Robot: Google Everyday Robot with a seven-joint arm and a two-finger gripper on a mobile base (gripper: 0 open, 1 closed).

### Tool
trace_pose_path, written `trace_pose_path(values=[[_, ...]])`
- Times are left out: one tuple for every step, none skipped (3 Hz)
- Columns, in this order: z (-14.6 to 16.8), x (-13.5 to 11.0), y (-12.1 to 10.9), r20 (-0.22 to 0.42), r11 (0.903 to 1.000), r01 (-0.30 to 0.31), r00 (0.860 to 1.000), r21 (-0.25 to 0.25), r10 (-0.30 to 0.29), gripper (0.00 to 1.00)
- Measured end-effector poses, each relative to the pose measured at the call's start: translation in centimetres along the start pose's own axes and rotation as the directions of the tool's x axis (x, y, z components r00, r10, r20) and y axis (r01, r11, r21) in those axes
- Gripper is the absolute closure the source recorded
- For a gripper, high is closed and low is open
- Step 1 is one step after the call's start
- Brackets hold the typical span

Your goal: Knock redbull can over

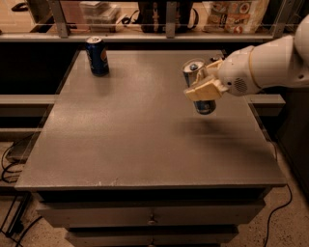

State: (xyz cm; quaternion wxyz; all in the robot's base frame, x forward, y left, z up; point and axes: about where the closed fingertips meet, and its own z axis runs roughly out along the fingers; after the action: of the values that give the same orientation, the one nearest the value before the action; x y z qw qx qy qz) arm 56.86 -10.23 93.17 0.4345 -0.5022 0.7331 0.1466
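The redbull can (204, 106) is a slim silver and blue can at the right side of the table (135, 140). It is tilted, with its silver top (192, 66) leaning left and towards the back. My gripper (203, 89) is a cream part at the end of the white arm (263, 65), which comes in from the right. It lies right across the middle of the can and hides the can's midsection. The can's lower end looks slightly raised above its shadow.
A wider dark blue can (97, 56) stands upright at the table's far left corner. A shelf rail with bags and boxes (236, 14) runs behind the table. Drawers (152, 217) sit under the front edge. Cables lie on the floor at the left.
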Motion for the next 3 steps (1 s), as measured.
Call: trace_pose_path(values=[[0.7, -0.2, 1.1, -0.152, 0.9907, 0.134, 0.979, -0.021, -0.136, 0.82], [1.5, 1.4, 1.6, -0.296, 0.9666, 0.245, 0.920, -0.074, -0.256, 0.59], [1.6, 3.1, 2.6, -0.382, 0.9341, 0.324, 0.853, -0.150, -0.357, 0.35]])
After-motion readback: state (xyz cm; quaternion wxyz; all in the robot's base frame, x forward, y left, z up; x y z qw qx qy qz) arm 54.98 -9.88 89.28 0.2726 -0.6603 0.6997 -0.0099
